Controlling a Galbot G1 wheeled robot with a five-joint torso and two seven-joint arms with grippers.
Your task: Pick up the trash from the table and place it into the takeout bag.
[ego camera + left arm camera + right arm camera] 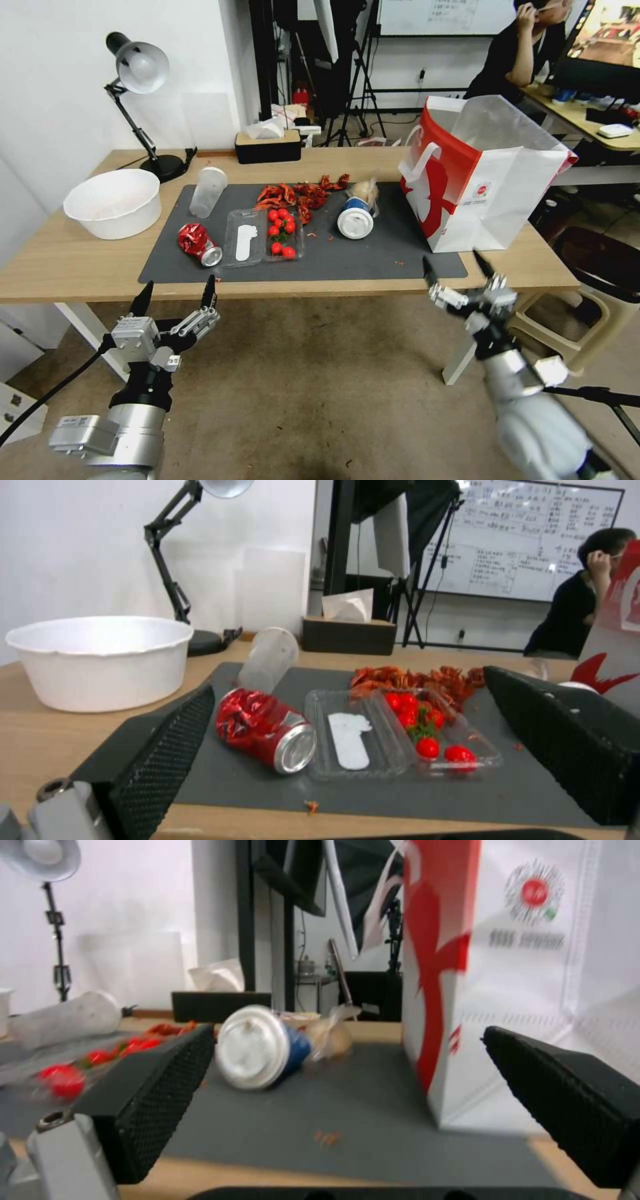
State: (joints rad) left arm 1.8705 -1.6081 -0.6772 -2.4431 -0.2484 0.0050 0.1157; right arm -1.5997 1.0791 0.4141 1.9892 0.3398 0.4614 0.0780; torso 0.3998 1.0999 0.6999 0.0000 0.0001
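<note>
One can (199, 244), perhaps seven tomatoes (281, 231)

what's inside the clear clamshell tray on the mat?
The clear clamshell tray lies open on the grey mat: red cherry tomatoes with green stems in one half, a white label in the other. Nothing there is covered.
</note>
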